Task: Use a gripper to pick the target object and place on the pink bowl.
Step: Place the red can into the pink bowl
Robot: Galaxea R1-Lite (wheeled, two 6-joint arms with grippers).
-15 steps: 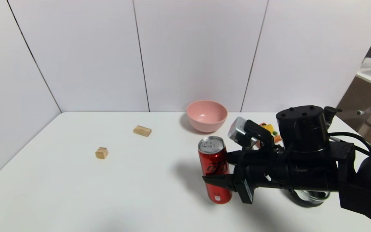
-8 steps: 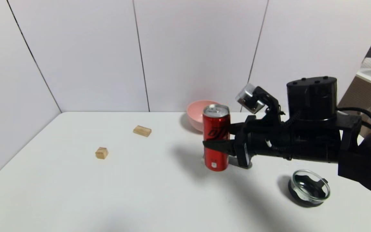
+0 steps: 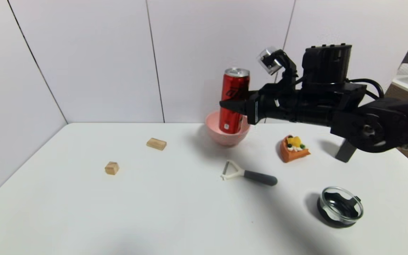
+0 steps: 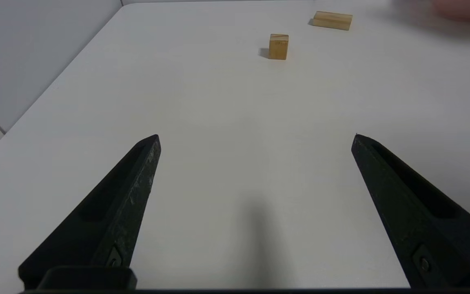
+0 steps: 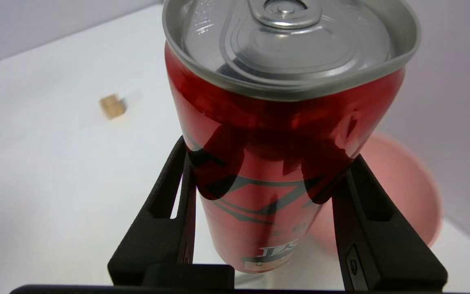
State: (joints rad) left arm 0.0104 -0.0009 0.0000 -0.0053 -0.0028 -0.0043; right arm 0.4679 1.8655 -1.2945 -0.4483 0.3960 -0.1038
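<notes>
Right gripper (image 3: 237, 102) clamped on the red soda can (image 3: 233, 100) at mid-height, can upright, held in front of the pink bowl (image 3: 226, 135) at the table's (image 3: 154, 205) back edge. Can base overlaps the bowl rim from the head view; contact unclear. Left gripper (image 4: 255, 141) spread wide, low over the table.

Red can (image 3: 234, 101) with silver top and black lettering, pink bowl (image 3: 225, 136), white surface (image 3: 119, 212), tan wooden blocks (image 3: 156, 143), orange cake slice (image 3: 293, 148).
</notes>
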